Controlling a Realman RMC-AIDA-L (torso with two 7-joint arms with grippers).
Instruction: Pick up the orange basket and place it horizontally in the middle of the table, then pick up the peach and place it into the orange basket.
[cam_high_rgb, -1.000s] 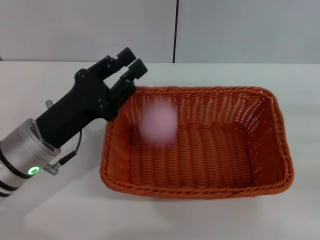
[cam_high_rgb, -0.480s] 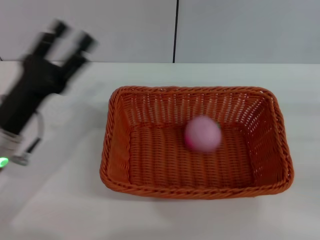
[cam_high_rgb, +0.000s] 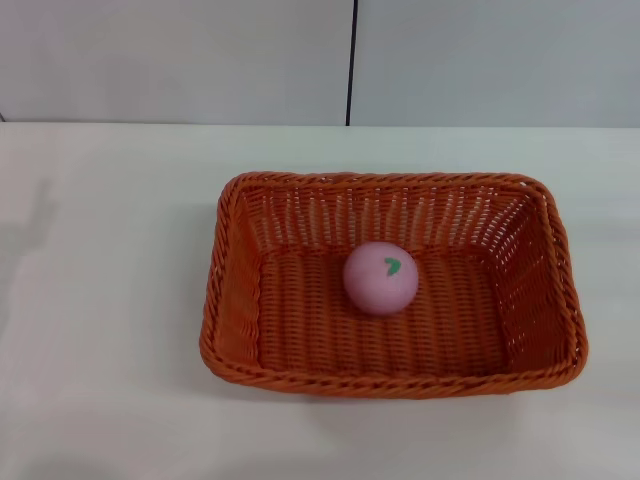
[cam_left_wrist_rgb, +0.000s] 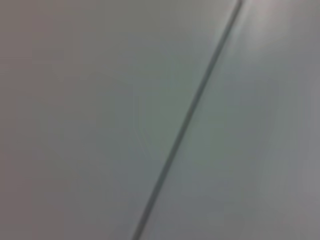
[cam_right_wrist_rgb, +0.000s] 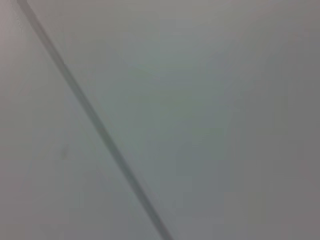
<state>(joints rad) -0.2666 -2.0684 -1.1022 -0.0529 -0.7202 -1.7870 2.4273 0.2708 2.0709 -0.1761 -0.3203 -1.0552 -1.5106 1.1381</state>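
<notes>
The orange basket (cam_high_rgb: 392, 376) lies lengthwise across the middle of the white table (cam_high_rgb: 100, 300) in the head view, its long sides running left to right. Inside it, on the woven floor slightly left of centre, rests the pale-pink peach (cam_high_rgb: 381, 278) with a small green spot facing up. Neither gripper appears in any view. Both wrist views show only a plain grey wall with a dark seam.
Behind the table stands a grey wall (cam_high_rgb: 180, 60) with a vertical dark seam (cam_high_rgb: 351, 60). Bare white tabletop surrounds the basket on all sides, widest on the left.
The left arm has swung away to the left and out of the head view. The peach, dropped into the basket, has rolled and come to rest near its middle.
</notes>
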